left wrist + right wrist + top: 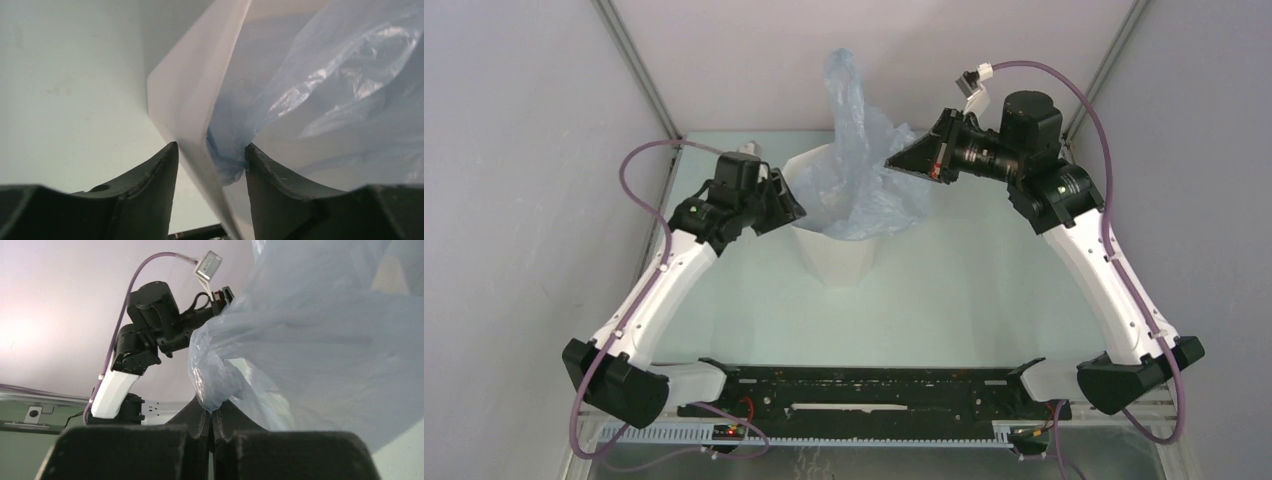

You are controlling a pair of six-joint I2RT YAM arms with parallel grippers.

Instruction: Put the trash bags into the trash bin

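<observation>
Bag (869,195) half in. Right gripper (212,413) pinches it; left gripper (210,147) apart, astride bin (834,260) wall. Next I'd stuff it downward.

3 plain pale walls (514,150) enclose a pale green tabletop (984,290) under soft, even light.

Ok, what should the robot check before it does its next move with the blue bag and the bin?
1. Right gripper pinching the trash bag: ok, jaws shut on a bunched fold.
2. Left gripper at the trash bin rim: ok, one finger outside the wall, one inside, jaws apart.
3. Bag at the inside finger: ok, bunched between it and the wall.
4. Bag fully inside the bin: not ok, a tall part sticks up above the rim.
5. Bin upright: ok, standing on the table.
6. Bag free of tears: cannot tell.
</observation>
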